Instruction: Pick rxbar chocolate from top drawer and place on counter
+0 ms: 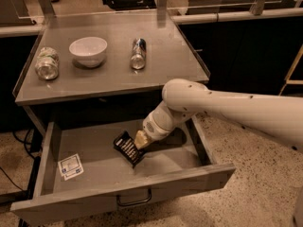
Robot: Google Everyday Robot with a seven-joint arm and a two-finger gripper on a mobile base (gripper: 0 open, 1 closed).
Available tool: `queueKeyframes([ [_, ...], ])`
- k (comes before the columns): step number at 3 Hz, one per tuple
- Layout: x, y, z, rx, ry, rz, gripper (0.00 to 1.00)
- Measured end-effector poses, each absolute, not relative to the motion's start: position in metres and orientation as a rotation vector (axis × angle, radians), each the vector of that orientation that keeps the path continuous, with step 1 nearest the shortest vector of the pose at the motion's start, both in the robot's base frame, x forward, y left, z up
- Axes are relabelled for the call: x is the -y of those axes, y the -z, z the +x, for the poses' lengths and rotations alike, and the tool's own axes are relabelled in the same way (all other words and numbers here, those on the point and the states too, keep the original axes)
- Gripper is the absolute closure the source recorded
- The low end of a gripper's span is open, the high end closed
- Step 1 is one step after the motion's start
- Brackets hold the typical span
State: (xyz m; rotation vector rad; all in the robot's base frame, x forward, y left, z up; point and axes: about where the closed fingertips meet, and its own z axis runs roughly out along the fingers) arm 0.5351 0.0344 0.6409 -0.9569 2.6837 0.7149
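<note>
Down in drawer (97,151), claw (139,143) clamped on right end of black bar (126,146) (pale marks in a row, can't make out what they are), bar tilted just left of it. White-and-blue card (70,166) far left; bowl (88,50) up behind on counter (165,56).

The grey worktop (165,65) carries three things in a row: a jar (47,64) on its side at left, a white bowl (88,50) upright, then a can (138,53) lying flat. The tool (138,143) is below, inside the drawer (189,181).
</note>
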Motion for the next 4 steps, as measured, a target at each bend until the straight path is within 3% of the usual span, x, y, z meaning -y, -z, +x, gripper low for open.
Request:
queueKeyframes([
  [4,-0.002,-0.715,0.534,-2.599,-0.755,-0.954,1.00],
])
